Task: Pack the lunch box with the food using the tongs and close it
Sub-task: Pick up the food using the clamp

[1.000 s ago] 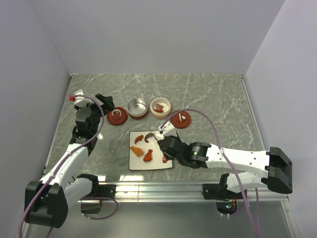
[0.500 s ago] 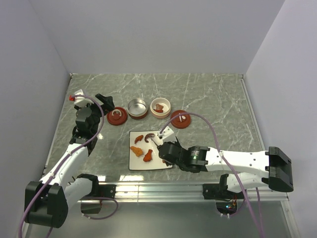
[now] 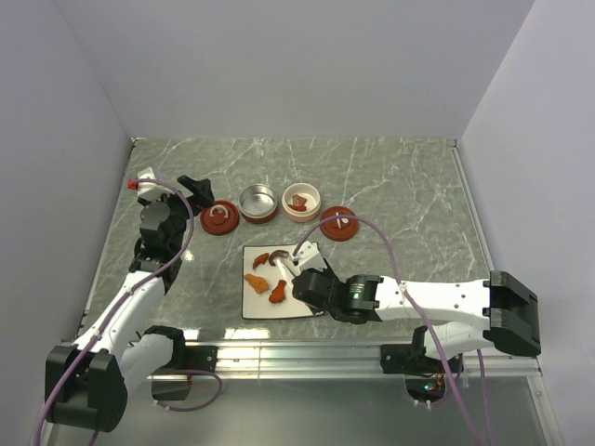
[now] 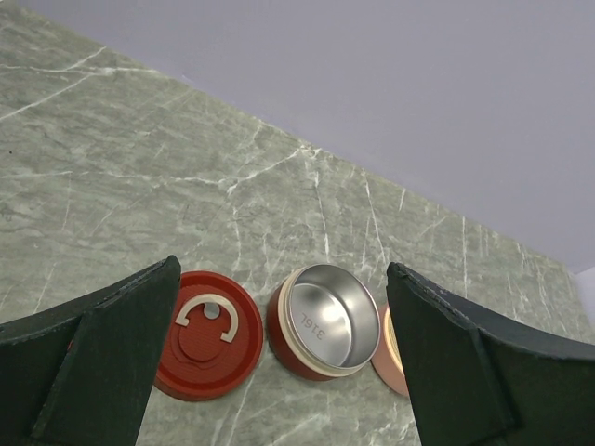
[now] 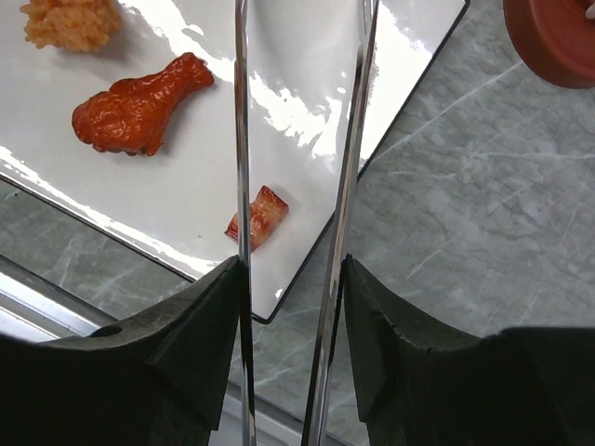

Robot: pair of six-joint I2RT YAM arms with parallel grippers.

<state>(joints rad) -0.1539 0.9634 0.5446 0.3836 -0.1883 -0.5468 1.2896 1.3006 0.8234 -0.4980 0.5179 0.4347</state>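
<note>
My right gripper point(image 3: 312, 284) point(image 5: 290, 279) is shut on the silver tongs point(image 5: 357, 139) point(image 3: 299, 253), which reach out over the white plate point(image 3: 282, 305) point(image 5: 186, 186). The tongs' two arms stand apart and their tips run off the top of the right wrist view. Food on the plate includes a red drumstick-shaped piece point(image 5: 139, 102), an orange chunk point(image 5: 72, 20) and a small reddish strip point(image 5: 257, 218) lying by the left arm. The lunch box consists of a red steel-lined pot point(image 3: 257, 203) point(image 4: 325, 321) and a pink pot point(image 3: 300, 201) holding food. My left gripper point(image 3: 199, 191) point(image 4: 284, 269) hangs open to the left of the pots.
Two round red lids lie on the marble table, one point(image 3: 220, 219) point(image 4: 204, 334) left of the pots, the other point(image 3: 339, 224) point(image 5: 558, 37) right of the plate. White walls close in the table on three sides. A metal rail point(image 3: 297, 355) runs along the near edge.
My right arm has slid left and nearer over the plate, carrying the tongs along. The left arm has barely moved.
</note>
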